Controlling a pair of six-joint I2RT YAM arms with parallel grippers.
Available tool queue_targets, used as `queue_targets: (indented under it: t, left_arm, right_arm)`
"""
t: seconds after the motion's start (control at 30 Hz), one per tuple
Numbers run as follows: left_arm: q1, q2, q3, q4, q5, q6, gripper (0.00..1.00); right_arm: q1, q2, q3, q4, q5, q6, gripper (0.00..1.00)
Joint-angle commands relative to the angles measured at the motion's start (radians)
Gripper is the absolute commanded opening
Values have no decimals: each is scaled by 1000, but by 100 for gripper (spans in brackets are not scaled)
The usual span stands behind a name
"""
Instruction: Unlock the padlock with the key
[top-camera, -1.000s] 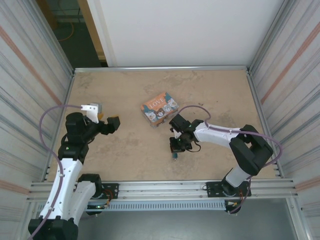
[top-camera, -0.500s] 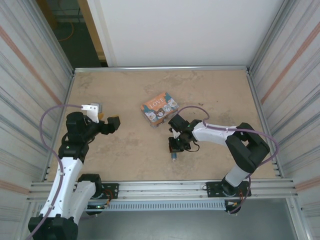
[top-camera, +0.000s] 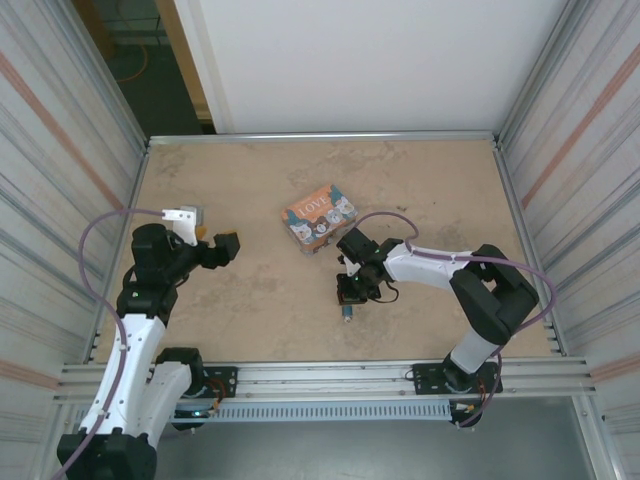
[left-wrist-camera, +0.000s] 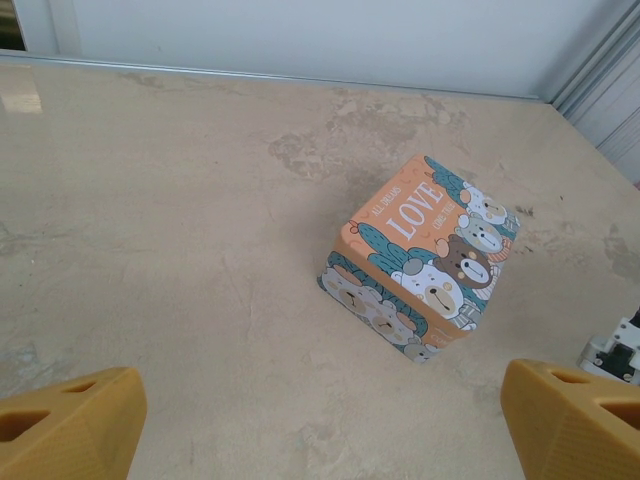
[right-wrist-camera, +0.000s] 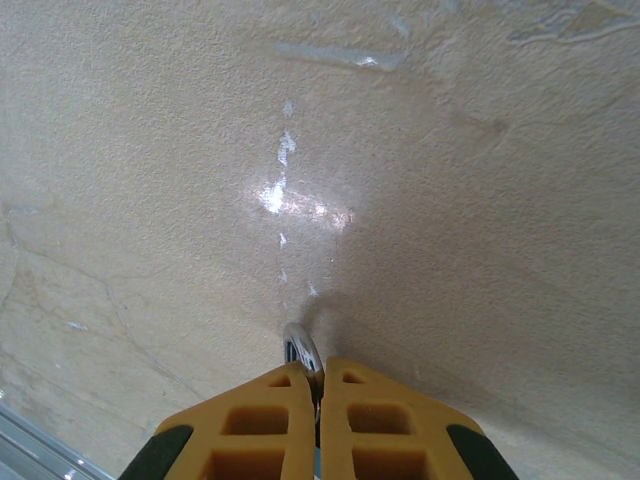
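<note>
Seemingly light, hard and slippery, the padlock (right-wrist-camera: 300, 348) lies by the key pinched in the clenched right end effector (right-wrist-camera: 318, 385), thin shackle pointing away; its blue body offers the firmer hold.

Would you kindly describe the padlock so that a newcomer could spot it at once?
Start at the beige tabletop and find the orange "LOVE" tin with cartoon animals near its middle. Just nearer the arm bases, the right gripper has its jaws shut on the key, by the tiny blue padlock. It is far smaller than the tin, with a thin silvery shackle.
</note>
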Motion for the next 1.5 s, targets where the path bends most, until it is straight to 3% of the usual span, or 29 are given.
queue_targets:
  t: [0.0, 0.43, 0.83, 1.0, 1.3, 1.47]
  left_arm:
    - [6, -1, 7, -8, 10, 0, 92]
    - [9, 1, 7, -6, 13, -1, 92]
    - [16, -2, 7, -3, 14, 2, 92]
    - [15, -8, 1, 7, 14, 2, 92]
    - [17, -1, 2, 8, 2, 8, 92]
    - [17, 6, 3, 8, 2, 10, 92]
  right_arm:
    - [-6, -11, 21, -27, 21, 7, 12]
    - [-11, -124, 31, -98, 109, -14, 29]
    - [-46, -342, 9, -103, 335, -73, 45]
    - [-91, -470, -57, -22, 398, -75, 54]
    - [-195, -670, -179, 63, 419, -94, 63]
    - [-273, -790, -254, 113, 416, -95, 73]
